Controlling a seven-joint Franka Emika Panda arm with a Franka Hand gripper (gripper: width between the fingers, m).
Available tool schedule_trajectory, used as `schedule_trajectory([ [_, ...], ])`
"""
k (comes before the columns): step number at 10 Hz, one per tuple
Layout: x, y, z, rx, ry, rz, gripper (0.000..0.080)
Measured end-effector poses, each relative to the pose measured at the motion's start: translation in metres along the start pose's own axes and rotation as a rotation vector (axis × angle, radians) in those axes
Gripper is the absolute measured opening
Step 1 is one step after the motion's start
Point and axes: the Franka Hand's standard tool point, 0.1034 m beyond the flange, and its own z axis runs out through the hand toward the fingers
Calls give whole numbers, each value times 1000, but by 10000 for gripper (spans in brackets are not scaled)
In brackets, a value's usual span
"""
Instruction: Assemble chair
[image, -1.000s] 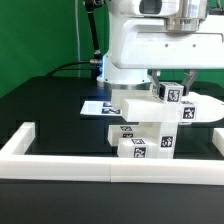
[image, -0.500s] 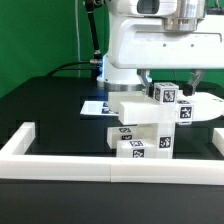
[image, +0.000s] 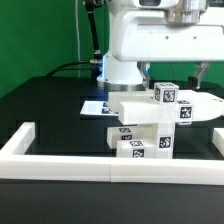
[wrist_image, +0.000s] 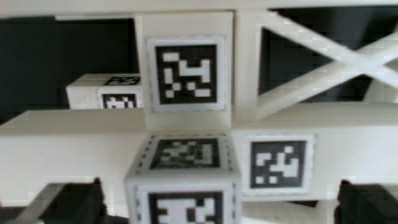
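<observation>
While the arm hung over the black bench (image: 45, 105), the chair (image: 150, 125) stood partly built near the middle, just behind the long white rail (image: 60, 160) that bordered the front edge. It was a stack of chunky white blocks: a tagged base block at the bottom, a taller tagged block beside it, a flat slab across the top, and a small tagged cube (image: 166, 95) perched on that slab toward the exterior view's right. A white piece reached out from the stack to the exterior view's right.

The fingers (image: 178, 72) stood apart above the small cube, one dark tip on each side and clear of it, gripping nothing. In the wrist view the dark tips (wrist_image: 68, 200) showed only at the lower corners, wide apart, with the tagged blocks (wrist_image: 187, 75) between them.

Behind the chair, on the exterior view's left, the marker board (image: 93, 106) lay flat on the bench. The robot's white base (image: 125, 45) rose behind it, against a green backdrop (image: 35, 35).
</observation>
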Motion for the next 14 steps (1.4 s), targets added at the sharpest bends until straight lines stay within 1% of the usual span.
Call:
schedule_trajectory([
  [2, -15, -5, -13, 15, 5, 22, 649],
  [8, -18, -5, -11, 16, 0, 35, 649],
  [9, -28, -12, -16, 26, -7, 131, 649],
  [10, -45, -25, -23, 43, -33, 193, 649],
  [11, -56, -34, -26, 53, -50, 221, 649],
  [12, -64, -42, -27, 59, -62, 251, 649],
  [13, -75, -50, -24, 63, -70, 264, 649],
  [14, -80, -54, -19, 61, -64, 268, 649],
])
